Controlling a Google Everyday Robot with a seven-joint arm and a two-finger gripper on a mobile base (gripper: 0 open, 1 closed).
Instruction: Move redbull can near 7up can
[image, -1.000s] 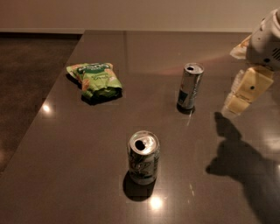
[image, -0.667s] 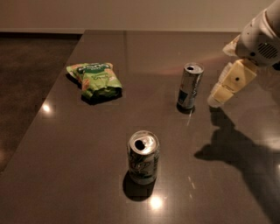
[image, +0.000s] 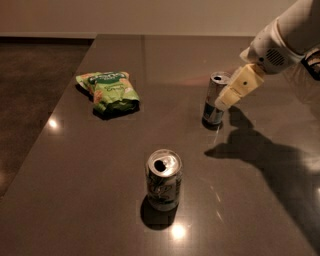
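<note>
The redbull can (image: 214, 100), tall and slim with a dark blue lower part, stands upright on the dark table right of the middle. The 7up can (image: 163, 180), shorter and wider with green markings, stands upright nearer the front, left of and below the redbull can. My gripper (image: 226, 100) reaches in from the upper right on a white arm. Its cream-coloured fingers (image: 239, 86) are right at the redbull can's right side, overlapping its upper half.
A green snack bag (image: 108, 90) lies on the table (image: 65, 165) at the left. The table's left edge runs diagonally, with dark floor beyond. My arm's shadow falls across the table's right part.
My gripper has moved left toward the redbull can, from well to its right to right beside it. The cans and the bag have not moved.
</note>
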